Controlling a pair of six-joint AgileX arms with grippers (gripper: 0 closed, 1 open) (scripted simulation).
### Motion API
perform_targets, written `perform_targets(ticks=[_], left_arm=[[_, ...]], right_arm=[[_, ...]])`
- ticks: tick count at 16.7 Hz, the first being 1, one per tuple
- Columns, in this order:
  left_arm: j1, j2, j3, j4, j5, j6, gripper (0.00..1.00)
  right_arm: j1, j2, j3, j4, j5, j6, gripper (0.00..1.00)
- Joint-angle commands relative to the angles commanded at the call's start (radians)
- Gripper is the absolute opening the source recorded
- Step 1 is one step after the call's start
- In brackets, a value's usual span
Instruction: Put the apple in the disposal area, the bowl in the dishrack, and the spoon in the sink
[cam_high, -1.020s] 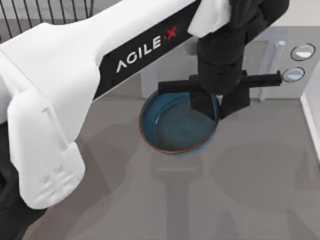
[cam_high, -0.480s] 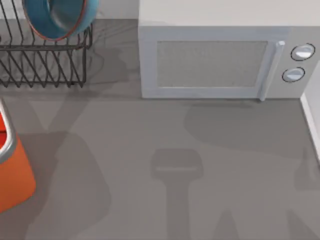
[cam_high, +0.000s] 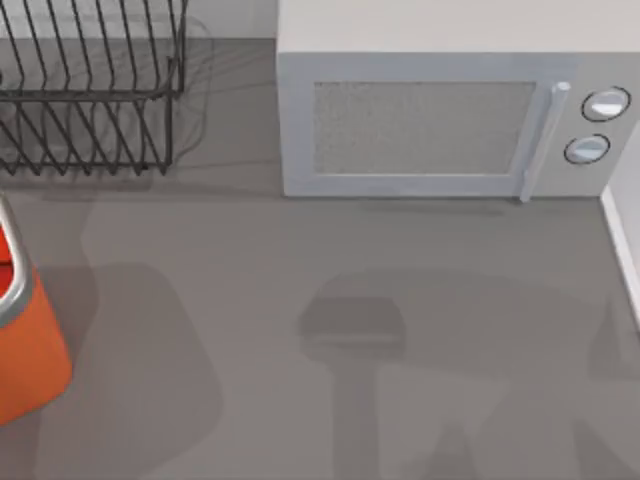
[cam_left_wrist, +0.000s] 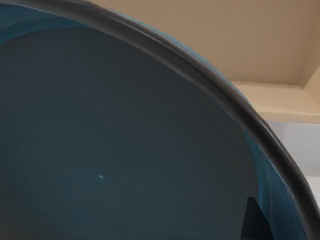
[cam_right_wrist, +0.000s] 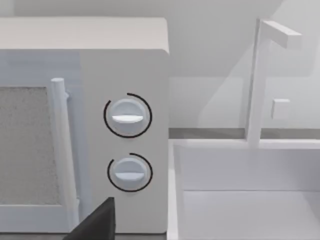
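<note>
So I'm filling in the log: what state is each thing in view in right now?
dishrack: upright, no bowl showing in the part seen from above
bowl: right up against the left wrist camera, inside facing it
microwave: door shut
disposal area: upright at the table's left edge
sink: basin bare

- Black thin-wire dishrack (cam_high: 90, 90) with rows of upright dividers, at the table's far left corner.
- Big orange disposal container (cam_high: 25, 350) with grey metallic rim, at the left edge.
- Glossy deep teal-blue bowl (cam_left_wrist: 125, 145), dark-rimmed, seen close in the left wrist view.
</note>
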Motion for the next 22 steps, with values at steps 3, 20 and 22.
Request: perform_targets(ticks=[3, 20, 22], left_arm=[[0.087, -0.106, -0.105, 0.101, 0.014, 0.072, 0.0], [0.046, 0.35, -0.185, 0.663, -0.028, 0.089, 0.0], [0.03, 0.473, -0.214, 0.831, -0.043, 0.088, 0.0]], right_arm=[[0.0, 0.0, 0.0, 0.0, 0.0, 0.0, 1.0], [0.0, 0.0, 0.0, 0.0, 0.0, 0.0, 1.0], [0.0, 0.0, 0.0, 0.0, 0.0, 0.0, 1.0]])
